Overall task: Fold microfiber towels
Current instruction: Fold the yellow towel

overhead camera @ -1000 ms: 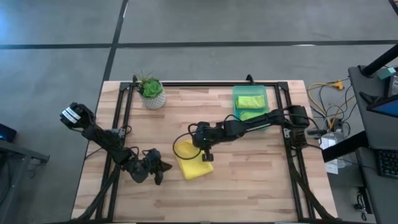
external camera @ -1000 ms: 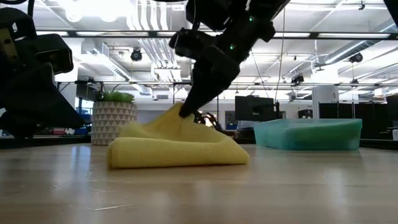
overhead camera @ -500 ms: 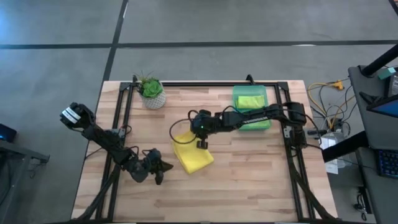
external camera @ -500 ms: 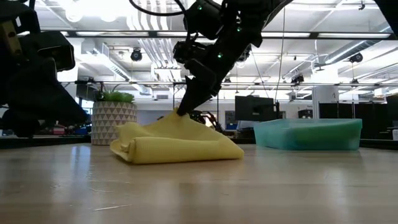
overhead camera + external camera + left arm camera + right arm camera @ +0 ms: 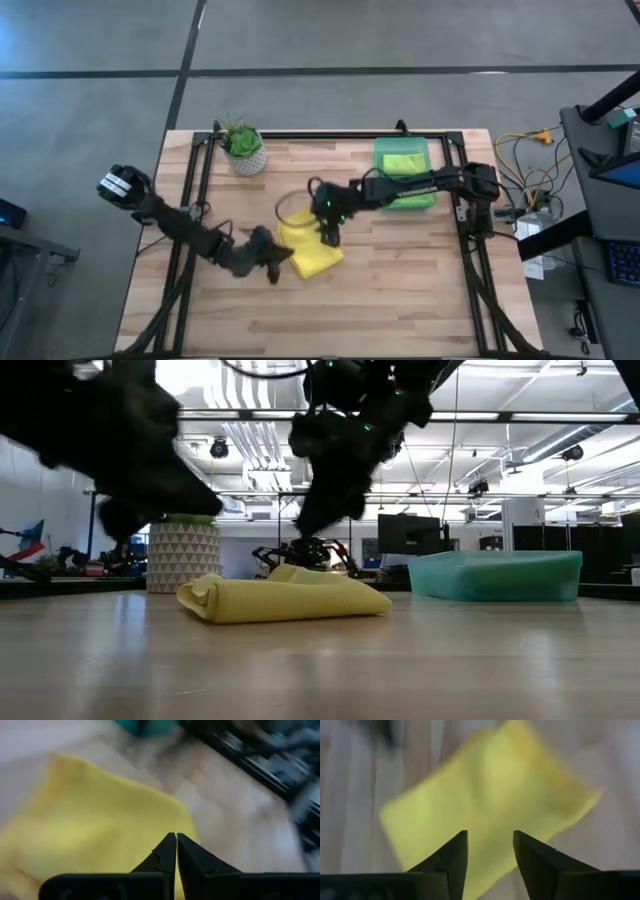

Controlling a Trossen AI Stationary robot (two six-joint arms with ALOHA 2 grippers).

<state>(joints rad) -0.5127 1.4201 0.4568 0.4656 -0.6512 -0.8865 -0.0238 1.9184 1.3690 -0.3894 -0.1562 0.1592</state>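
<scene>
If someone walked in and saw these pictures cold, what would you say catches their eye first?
The bright yellow towel folded near the middle of the wooden table stands out most, with both dark arms meeting over it: the right gripper open just above it, the left gripper shut at its edge. Next comes the green bin holding lime cloths at the far right.

The high view looks straight down on the whole bench [image 5: 400, 300]. The low view looks level across it. Both wrist views look closely at the yellow towel [image 5: 310, 250], which all views share.
</scene>
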